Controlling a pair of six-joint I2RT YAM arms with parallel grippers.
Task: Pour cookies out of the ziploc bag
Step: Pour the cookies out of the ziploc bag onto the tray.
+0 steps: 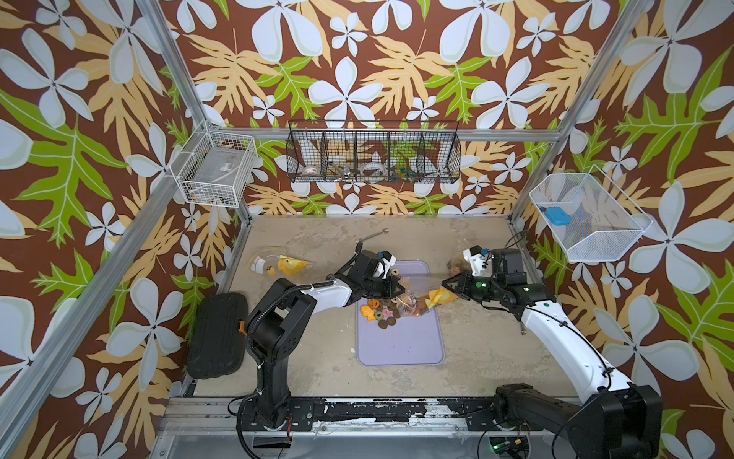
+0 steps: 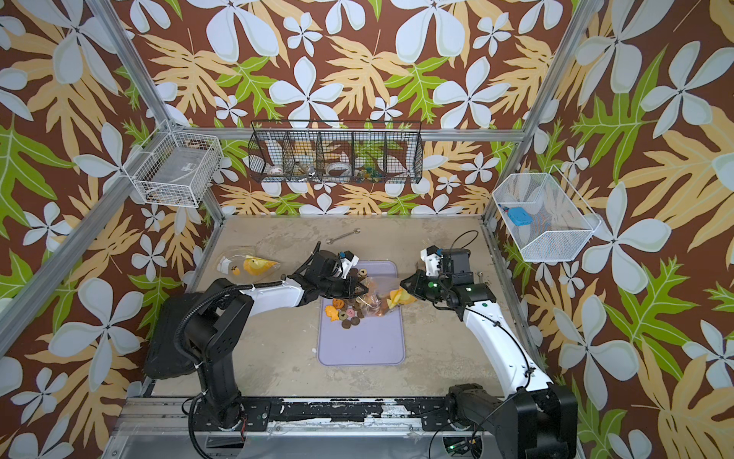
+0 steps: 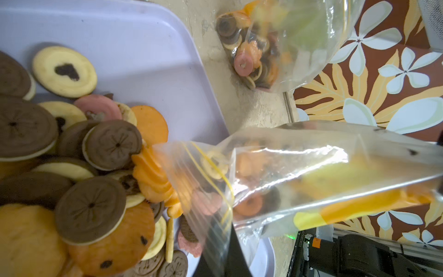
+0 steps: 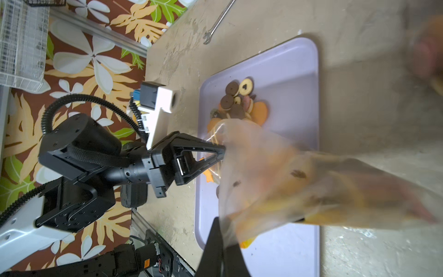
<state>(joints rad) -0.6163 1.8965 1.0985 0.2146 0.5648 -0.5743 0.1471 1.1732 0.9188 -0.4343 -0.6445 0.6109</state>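
We see the bag [image 1: 421, 292] stretched between both claws above the far half of the tray [image 1: 401, 345], which lies in the middle of the table [image 1: 317, 357]. The left claw [image 1: 398, 292] is pressed together on the bag's mouth edge, right by the yellow zip line. The right claw [image 1: 445, 284] pinches the opposite, closed end, where the plastic bears a yellow and orange print. In the left wrist view the open mouth rests against the heap of cookies [image 1: 377, 312].

The cookies lie piled on the tray's far half, toward its left side: dark brown, tan, pink and orange rounds, some with a dark centre. We also make out several more through the plastic, inside the bag just behind its mouth.

A second bag [image 1: 282, 265] lies flat near the table's left edge, well apart from the tray. A third bag [image 3: 254, 48], with cookies in it, sits near the right edge, beyond the right claw. A wrench [image 1: 373, 235] lies near the far edge.
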